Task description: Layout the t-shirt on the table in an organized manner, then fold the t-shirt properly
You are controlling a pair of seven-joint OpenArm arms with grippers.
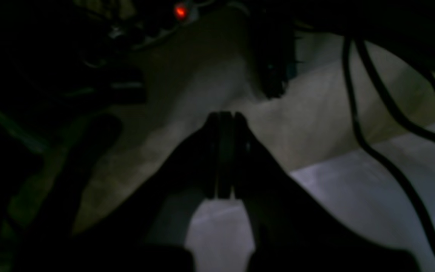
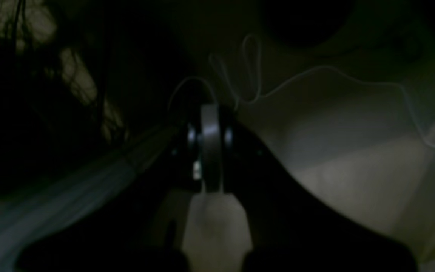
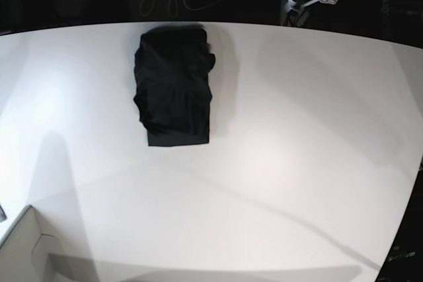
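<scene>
Left gripper point(image 1: 225, 155): jaws pressed together, nothing between them, seen in dim light above a pale floor with dark cables point(image 1: 357, 124) hanging beside it. Right gripper point(image 2: 212, 147): jaws likewise pressed together on nothing, a thin pale wire point(image 2: 315, 71) lying beyond it. Both grippers appear at the top edge of the base view; both sit off the table point(image 3: 297, 163).

Step in hand, as judged: the t-shirt point(image 3: 175, 87) already lies as a compact, roughly rectangular bundle, so the fold looks complete or nearly so. To finish well, check that the edges of the bundle are square and no sleeve sticks out; the right side of the t-shirt shows a small bulge that may need flattening. Approach from above the t-shirt and press lightly rather than drag.

Nearest the camera, relative to the t-shirt, a small white box corner point(image 3: 26, 246) sits well apart. The t-shirt itself rests toward the far edge of the table. Neither wrist view shows the t-shirt, so it lies well apart from both grippers
</scene>
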